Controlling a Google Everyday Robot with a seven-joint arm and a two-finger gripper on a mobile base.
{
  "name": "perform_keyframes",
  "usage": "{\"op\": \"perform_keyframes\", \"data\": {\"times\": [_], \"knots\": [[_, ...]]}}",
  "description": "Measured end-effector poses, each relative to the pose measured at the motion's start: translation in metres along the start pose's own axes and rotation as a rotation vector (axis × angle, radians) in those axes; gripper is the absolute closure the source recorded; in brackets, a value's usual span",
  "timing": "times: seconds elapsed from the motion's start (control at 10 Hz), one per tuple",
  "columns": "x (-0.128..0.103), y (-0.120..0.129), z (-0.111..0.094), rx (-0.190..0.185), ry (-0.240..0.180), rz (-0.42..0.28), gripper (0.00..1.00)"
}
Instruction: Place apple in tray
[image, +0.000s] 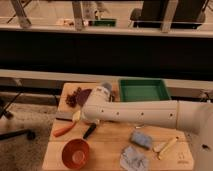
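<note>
The apple (76, 116) is a small yellowish fruit on the wooden table's left side, half hidden behind my white arm. The green tray (144, 90) sits at the table's back right, with nothing showing inside it. My arm stretches from the right edge across the table and bends near the purple bowl. My gripper (90, 131) is the pale end of the arm, just right of the apple and some way over the table. It stands open and holds nothing that I can see.
A purple bowl (82, 95) with dark reddish bits beside it stands at the back left. A long orange carrot-like item (65, 130) lies left of the gripper. An orange-red bowl (75, 152) sits front left. Bluish cloths (142, 139) and a pale yellow item (167, 146) lie front right.
</note>
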Motion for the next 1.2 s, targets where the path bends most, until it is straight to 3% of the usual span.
{"op": "perform_keyframes", "data": {"times": [1.2], "knots": [[0.037,-0.006,0.037,-0.032,0.002,-0.063,0.20]]}}
